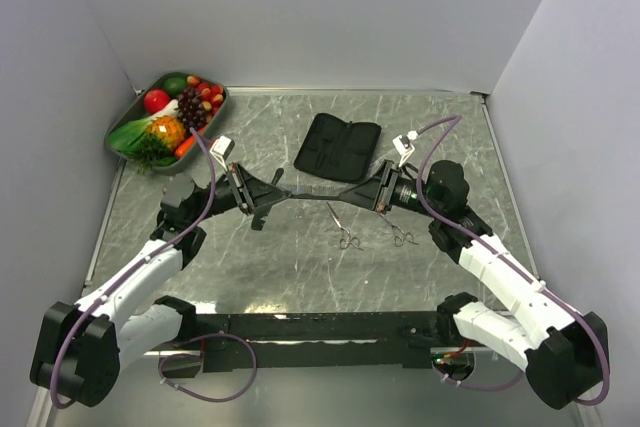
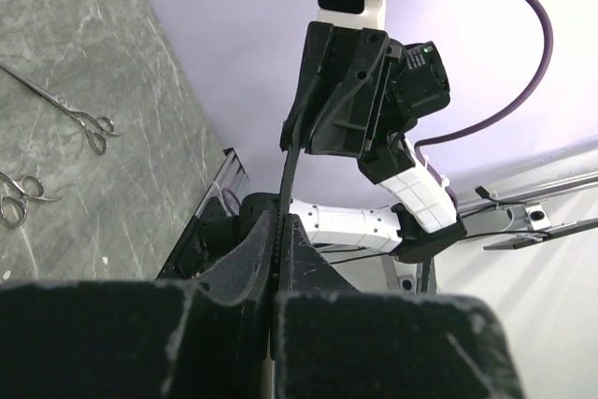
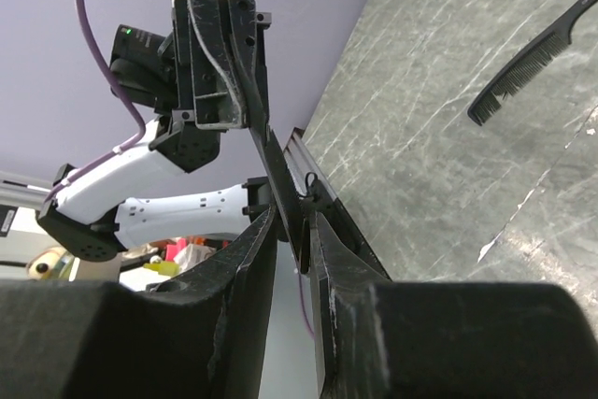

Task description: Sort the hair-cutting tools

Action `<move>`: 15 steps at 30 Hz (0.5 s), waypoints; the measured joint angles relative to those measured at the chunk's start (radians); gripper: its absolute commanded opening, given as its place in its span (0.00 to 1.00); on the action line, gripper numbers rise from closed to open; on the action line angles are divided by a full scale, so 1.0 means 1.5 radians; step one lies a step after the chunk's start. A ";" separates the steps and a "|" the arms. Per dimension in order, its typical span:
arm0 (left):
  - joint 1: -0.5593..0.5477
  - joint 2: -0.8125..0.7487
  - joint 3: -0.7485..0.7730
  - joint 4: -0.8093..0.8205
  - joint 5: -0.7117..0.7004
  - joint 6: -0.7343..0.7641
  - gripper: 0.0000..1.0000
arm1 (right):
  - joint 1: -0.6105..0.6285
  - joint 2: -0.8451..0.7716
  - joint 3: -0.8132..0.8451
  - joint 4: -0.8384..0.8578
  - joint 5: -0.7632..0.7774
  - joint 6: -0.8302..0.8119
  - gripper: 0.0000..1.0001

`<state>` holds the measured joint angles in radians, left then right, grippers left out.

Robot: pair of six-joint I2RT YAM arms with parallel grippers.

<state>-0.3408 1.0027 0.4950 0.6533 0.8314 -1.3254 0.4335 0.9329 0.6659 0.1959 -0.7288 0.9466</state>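
Both arms met over the middle of the surface, and between them hung the black comb, lifted clear of the marble. The left end effector was clamped tight on one end of it, fingers pressed flat against the bar. The right end effector was still part open around the other end, its fingers narrowed around the comb's thin edge. Down on the surface, the first scissors lay just in front of the held comb, with the second scissors a little to their right, the two pairs apart from each other. The right wrist camera caught a second comb lying flat on the marble. Behind the arms sat the black pouch, and a fruit tray filled the far left corner.
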 measured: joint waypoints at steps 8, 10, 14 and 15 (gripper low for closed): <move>0.002 -0.007 -0.001 -0.001 -0.006 0.000 0.01 | 0.000 0.016 0.001 0.034 -0.009 0.014 0.00; 0.003 -0.007 -0.005 -0.001 -0.007 0.000 0.01 | 0.000 0.016 0.002 0.042 -0.012 0.018 0.00; 0.003 -0.008 -0.007 -0.011 -0.012 0.006 0.69 | 0.000 0.016 0.002 0.039 -0.009 0.017 0.00; 0.002 -0.009 -0.006 -0.030 -0.014 0.019 0.79 | 0.000 0.013 0.003 0.036 -0.007 0.015 0.00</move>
<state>-0.3374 0.9897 0.4866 0.6086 0.8104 -1.2968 0.4335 0.9527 0.6704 0.2501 -0.7387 0.9695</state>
